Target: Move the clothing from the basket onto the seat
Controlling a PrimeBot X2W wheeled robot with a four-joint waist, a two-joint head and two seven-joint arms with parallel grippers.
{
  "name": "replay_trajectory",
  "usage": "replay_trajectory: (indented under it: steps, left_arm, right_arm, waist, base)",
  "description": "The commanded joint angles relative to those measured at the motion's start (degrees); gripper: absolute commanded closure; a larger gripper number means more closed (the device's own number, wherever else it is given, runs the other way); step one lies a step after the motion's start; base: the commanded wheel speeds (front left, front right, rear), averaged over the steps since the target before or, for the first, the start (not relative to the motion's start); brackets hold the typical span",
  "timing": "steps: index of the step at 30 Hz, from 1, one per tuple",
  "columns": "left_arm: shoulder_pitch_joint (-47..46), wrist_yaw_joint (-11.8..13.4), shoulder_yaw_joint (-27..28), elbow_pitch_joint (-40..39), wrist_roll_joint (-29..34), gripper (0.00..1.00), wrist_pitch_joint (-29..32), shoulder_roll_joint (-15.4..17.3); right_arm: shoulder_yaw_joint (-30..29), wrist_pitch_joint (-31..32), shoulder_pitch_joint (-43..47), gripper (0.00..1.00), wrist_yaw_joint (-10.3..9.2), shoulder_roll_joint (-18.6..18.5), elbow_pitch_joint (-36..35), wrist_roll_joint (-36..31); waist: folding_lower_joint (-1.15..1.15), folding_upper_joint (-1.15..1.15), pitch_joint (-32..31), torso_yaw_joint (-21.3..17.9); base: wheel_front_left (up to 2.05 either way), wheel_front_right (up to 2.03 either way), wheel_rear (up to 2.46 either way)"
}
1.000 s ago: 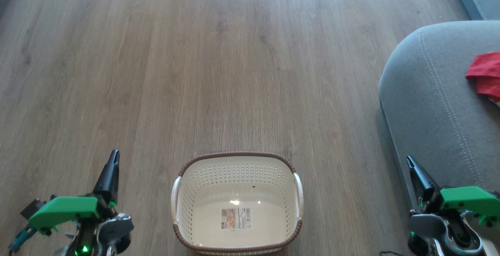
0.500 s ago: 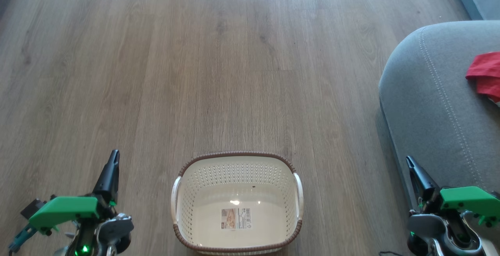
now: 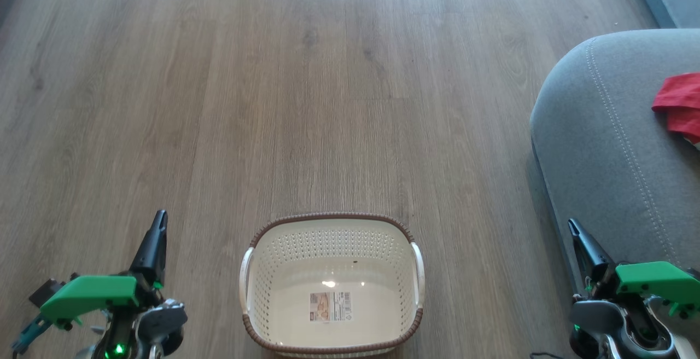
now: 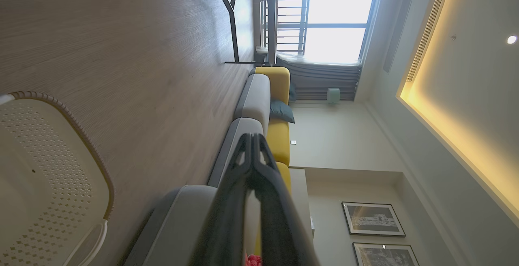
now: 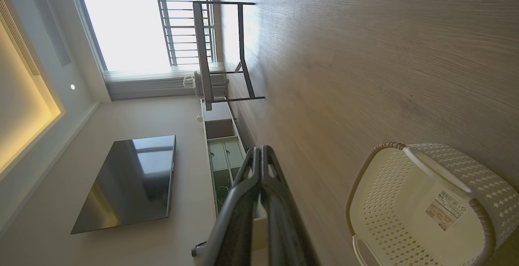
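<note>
Head view: 1 basket (image 3: 331,218) stood on the floor (image 3: 328,102); 1 clothing (image 3: 681,104) piece lay on the seat (image 3: 601,145), cut off at the frame edge. Left wrist view: the left gripper (image 4: 252,137) was clenched, tips together. Right wrist view: the right gripper (image 5: 259,149) likewise.

Apparently wooden floor (image 3: 273,102) under basket (image 3: 328,241), seat (image 3: 601,145)
</note>
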Motion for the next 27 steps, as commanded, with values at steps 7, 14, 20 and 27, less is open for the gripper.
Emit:
replay_trajectory:
  steps: [7,14,20,27]
  left_arm:
    - [-3.3,-0.4,2.1,-2.0,-0.2,1.0,0.2,0.5]
    - [-3.3,-0.4,2.1,-2.0,-0.2,1.0,0.2,0.5]
    - [-3.3,-0.4,2.1,-2.0,-0.2,1.0,0.2,0.5]
    - [-3.3,-0.4,2.1,-2.0,-0.2,1.0,0.2,0.5]
  right_arm:
    - [1.0,0.5,-2.8,1.0,0.4,-0.4,-2.1,-0.2]
    - [0.9,0.5,-2.8,1.0,0.4,-0.4,-2.1,-0.2]
    - [0.9,0.5,-2.8,1.0,0.4,-0.4,-2.1,-0.2]
    - [0.9,0.5,-2.8,1.0,0.4,-0.4,-2.1,-0.2]
  waist:
    - [0.0,0.0,0.0,0.0]
    - [0.0,0.0,0.0,0.0]
    - [0.0,0.0,0.0,0.0]
    - [0.0,0.0,0.0,0.0]
  base:
    - [0.0,0.0,0.0]
    - [0.0,0.0,0.0]
    - [0.0,0.0,0.0]
    - [0.0,0.0,0.0]
